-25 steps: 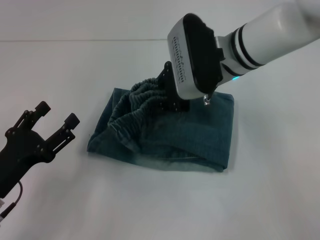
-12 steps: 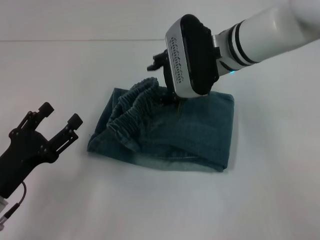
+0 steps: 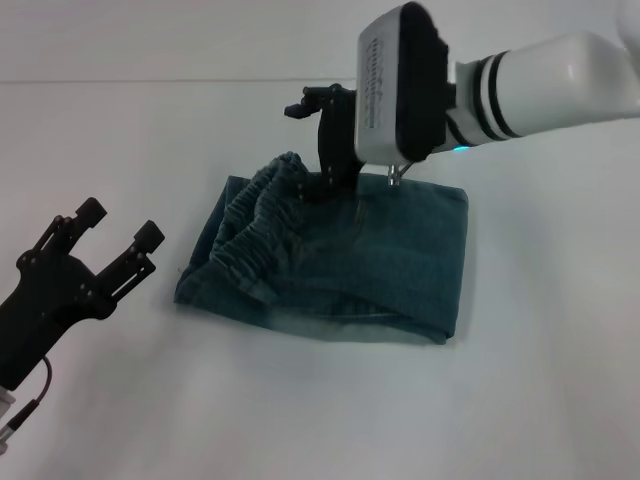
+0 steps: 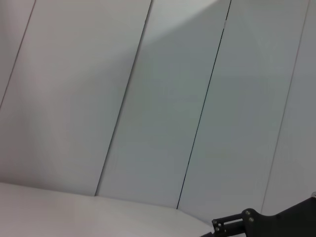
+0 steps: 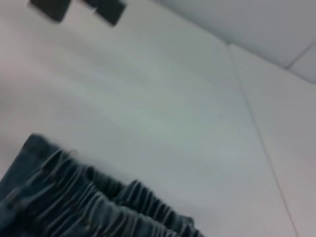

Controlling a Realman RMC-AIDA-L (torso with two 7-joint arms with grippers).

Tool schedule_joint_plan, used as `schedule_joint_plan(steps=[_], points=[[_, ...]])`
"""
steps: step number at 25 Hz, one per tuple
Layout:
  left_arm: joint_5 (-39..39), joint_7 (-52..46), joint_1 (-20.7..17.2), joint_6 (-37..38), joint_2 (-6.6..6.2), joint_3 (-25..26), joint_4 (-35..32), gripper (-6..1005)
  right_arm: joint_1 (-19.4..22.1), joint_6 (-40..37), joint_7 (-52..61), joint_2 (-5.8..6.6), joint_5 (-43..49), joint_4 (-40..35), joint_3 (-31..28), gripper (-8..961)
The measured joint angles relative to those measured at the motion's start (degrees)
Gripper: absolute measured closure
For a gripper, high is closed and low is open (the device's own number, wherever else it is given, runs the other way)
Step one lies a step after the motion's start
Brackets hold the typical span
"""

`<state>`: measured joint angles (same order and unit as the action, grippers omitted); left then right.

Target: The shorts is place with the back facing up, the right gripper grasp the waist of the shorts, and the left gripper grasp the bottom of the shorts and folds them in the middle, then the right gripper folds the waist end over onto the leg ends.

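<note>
- White surface (image 3: 330,410) is carrying the shorts (image 3: 400,270), lying folded at its middle.
- Ruffled waist of the shorts (image 3: 262,215) is lying bunched on top.
- Right gripper (image 3: 318,145) is hovering just above the waist, jaws apart, holding nothing.
- Left gripper (image 3: 118,228) is waiting near the shorts, spread wide and empty.

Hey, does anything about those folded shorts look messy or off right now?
Yes. The waist of the shorts lies bunched in a ruffled heap, not flat, so the shorts look lumpy on the robot's left side. The right claw hangs at the band, open; the left claw sits apart, open.
</note>
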<state>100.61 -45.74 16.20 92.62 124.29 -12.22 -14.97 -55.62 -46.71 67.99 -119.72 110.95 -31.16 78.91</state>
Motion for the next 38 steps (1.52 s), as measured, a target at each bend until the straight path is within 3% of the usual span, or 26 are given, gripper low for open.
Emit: schedule_joint_plan(steps=[5, 14, 17, 20, 25, 31, 38], points=[[0.17, 0.04, 0.17, 0.24, -0.07, 0.01, -0.25, 112, 1.7, 0.45, -0.06, -0.02, -2.73, -0.72, -3.53, 24], [0.24, 0.0, -0.11, 1.12, -0.16, -0.07, -1.77, 111, 16.85, -10.65, 29.01, -0.07, 3.42, -31.68, -2.25, 29], [1.14, -0.89, -0.18, 1.49, -0.21, -0.09, -3.0, 111, 19.49, -18.37, 39.92, 0.2, 4.1, -36.35, -3.59, 29], [3.66, -4.54, -0.13, 1.92, -0.32, -0.49, -5.81, 112, 22.17, -27.29, 42.95, 0.1, 2.39, -37.83, -7.85, 29], [8.7, -12.9, 0.33, 4.2, -0.95, -3.27, -12.67, 112, 31.46, -39.2, 36.06, 0.09, -7.74, -37.94, -14.7, 29], [13.54, -20.0, 2.18, 8.42, -3.12, -5.42, -16.14, 112, 45.21, -41.71, 13.99, -0.35, -15.47, -33.16, -19.49, 29], [21.78, -22.23, 5.55, 9.95, -4.41, -5.87, -16.5, 111, 48.82, -46.2, -10.34, -0.06, -19.83, -12.74, -27.94, 29]])
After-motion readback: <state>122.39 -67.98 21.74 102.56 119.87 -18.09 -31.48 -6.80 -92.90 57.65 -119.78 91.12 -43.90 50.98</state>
